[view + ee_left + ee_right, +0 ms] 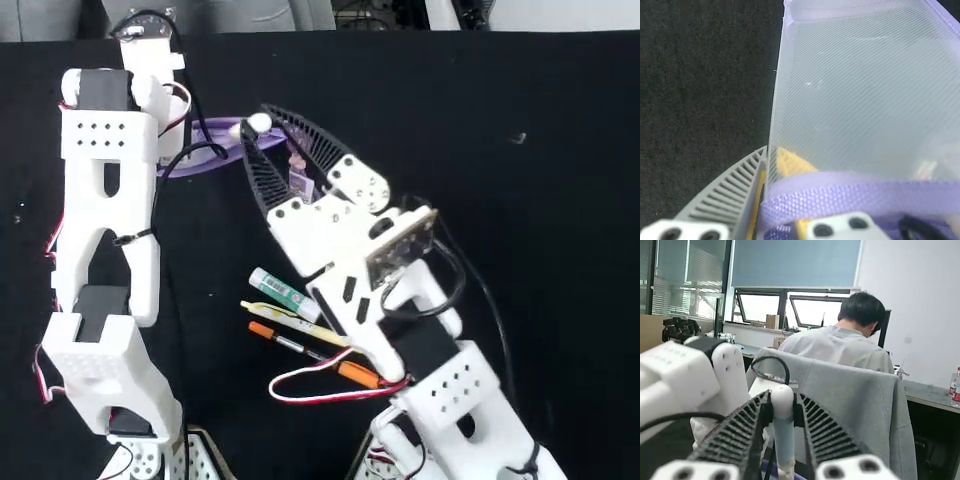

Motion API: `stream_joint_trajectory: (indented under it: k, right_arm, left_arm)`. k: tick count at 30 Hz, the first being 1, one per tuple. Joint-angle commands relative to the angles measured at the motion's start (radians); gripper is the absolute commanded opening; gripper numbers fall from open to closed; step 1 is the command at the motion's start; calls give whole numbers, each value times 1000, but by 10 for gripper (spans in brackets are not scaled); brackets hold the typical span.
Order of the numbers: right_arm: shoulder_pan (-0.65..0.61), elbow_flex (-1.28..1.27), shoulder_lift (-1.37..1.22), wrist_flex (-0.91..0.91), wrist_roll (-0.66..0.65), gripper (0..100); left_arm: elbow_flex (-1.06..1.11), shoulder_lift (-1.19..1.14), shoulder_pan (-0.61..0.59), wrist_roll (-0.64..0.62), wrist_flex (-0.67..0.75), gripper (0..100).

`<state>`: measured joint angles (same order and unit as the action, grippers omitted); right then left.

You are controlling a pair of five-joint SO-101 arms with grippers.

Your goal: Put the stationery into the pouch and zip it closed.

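One pen [783, 440] in right gripper [256, 124], perhaps over pouch [855, 100]

We see the left gripper [774, 167] pinching the mesh pouch [855, 100] by its purple edge band [850, 195] (pouch stretching away toward twelve o'clock), with black table [700, 90] at its nine o'clock.

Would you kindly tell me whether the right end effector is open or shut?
Shut on a pen: the black fingers of the right end effector press its white-capped barrel from both sides, close to the pouch.
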<state>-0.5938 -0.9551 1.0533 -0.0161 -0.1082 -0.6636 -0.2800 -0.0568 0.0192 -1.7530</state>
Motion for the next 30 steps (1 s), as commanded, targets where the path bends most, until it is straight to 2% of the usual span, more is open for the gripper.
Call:
stream_joint_trajectory:
  k: [1,6,12,16,23,26,30]
  right_arm:
    - [-15,-35,27,-69,2,11]
    - [-15,10,21,-66,-2,11]
    - [-15,-139,15,-84,-5,11]
    - [-11,-199,-90,-169,-5,18]
    - [-11,-96,-430,-186,-44,231]
    - [-12,-88,-426,-186,-44,299]
    - [-9,-99,-297,-89,-44,293]
  left_arm:
    - [-12,-17,-15,-5,-6,29]
    - [-15,-25,-10,-5,-6,29]
    - [-12,-17,-16,-5,-6,29]
    - [-12,-17,-7,-8,-6,29]
    - [15,-15,-4,-11,-8,29]
    - [28,-18,-10,-6,-6,29]
    - [25,-25,-13,-5,-5,29]
